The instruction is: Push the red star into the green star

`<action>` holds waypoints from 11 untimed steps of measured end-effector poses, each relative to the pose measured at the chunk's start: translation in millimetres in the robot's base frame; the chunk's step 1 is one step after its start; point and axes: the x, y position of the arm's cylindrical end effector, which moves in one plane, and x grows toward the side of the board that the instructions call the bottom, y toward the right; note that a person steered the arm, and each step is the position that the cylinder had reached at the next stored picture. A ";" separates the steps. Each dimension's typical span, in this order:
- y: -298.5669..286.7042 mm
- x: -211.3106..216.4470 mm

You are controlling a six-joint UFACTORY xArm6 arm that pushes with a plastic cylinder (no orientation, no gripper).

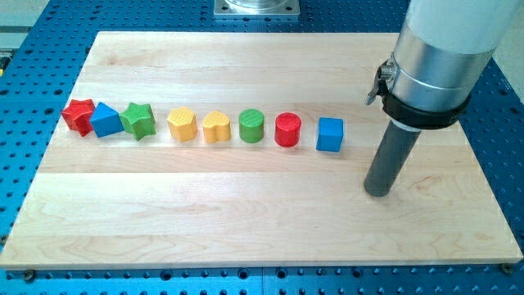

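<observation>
while my tip (377, 191) sits right of the blue cube (330, 134), no claw shows.

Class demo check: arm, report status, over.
My tip at view's right, beyond blue cube. Red star far left. Blue block sits between it and green star.

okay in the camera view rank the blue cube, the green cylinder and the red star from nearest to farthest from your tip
From my tip, at the view's right:
1. Blue cube, just up-left of it.
2. Green cylinder, mid-row.
3. Red star, at the row's far left end.
</observation>
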 end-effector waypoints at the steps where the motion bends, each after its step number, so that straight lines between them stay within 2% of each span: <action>1: 0.0 8.6; 2: -38.7 57.9; 3: -113.8 76.9; 5: -344.2 70.0; 6: -435.2 36.3; 7: -456.3 -13.3; 8: -456.3 -81.5; 9: -455.0 -126.1; 11: -448.2 -126.1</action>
